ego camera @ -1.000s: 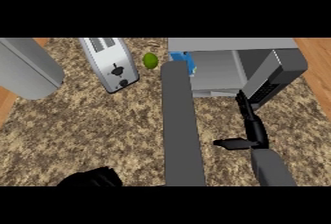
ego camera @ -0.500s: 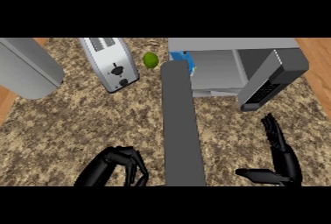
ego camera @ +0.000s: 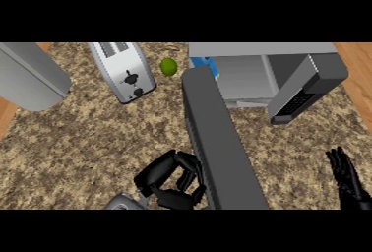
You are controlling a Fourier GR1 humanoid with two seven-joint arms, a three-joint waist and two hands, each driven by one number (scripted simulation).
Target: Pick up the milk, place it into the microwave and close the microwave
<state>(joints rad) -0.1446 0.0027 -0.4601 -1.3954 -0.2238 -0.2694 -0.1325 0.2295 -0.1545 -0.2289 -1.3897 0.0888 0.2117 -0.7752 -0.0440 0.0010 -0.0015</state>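
The microwave stands at the back right with its cavity showing. Its open door juts toward me as a long dark grey slab. The milk, a blue and white carton, peeks out at the cavity's left edge, mostly hidden by the door's far end; I cannot tell whether it is inside. My left hand is low in the middle, fingers curled, right against the door's left face and holding nothing. At the lower right edge shows my right hand, fingers straight and away from everything.
A silver toaster lies at the back, left of the door, with a green lime beside it. A large grey rounded object fills the back left corner. The microwave's keypad panel angles out at the right.
My right hand has pulled back from the microwave's front to the lower right edge. My left hand has risen from the lower edge and moved right, up to the door.
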